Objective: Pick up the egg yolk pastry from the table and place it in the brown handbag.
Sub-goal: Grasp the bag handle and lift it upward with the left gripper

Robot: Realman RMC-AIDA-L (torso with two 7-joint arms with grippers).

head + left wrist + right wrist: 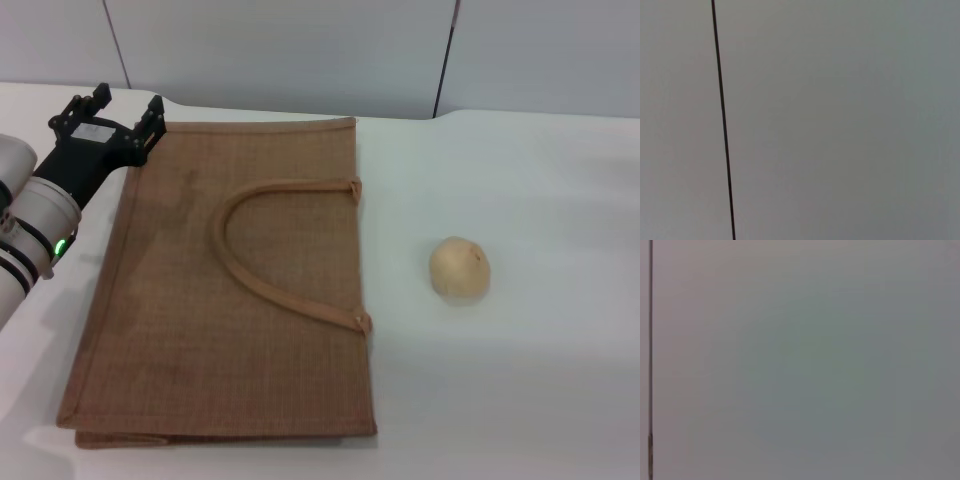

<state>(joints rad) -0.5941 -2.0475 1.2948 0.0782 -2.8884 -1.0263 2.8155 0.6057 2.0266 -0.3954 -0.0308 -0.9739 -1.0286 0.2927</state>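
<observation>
No brand name, label or legible writing can be made out on any object; a small pale marking is seen on the black body of the left gripper (125, 107), but it cannot be read. A small green light is seen on the pale arm segment behind that gripper.

The brown handbag (200, 330) is laid flat on the table (520, 380), its woven jute face turned upward and a lighter trimmed edge running around it. One looped strap handle (245, 275) is seen lying on the upper face, its two ends fixed near the bag's right edge. The egg yolk pastry (460, 268) is set on the bare tabletop to the right of the handbag, well apart from it and roughly level with the middle of the handle. It is touched by nothing.

The left gripper is held beside the far left corner of the handbag, and its two black fingers are spread apart with nothing between them. The right gripper is not shown in any view.

The tabletop is white, smooth and plain. Beyond the handbag's far edge, a pale grey panelled wall (300, 50) is seen, divided by thin dark seams. In both wrist views only this kind of flat grey surface is shown, crossed by a single dark line (722, 120).
</observation>
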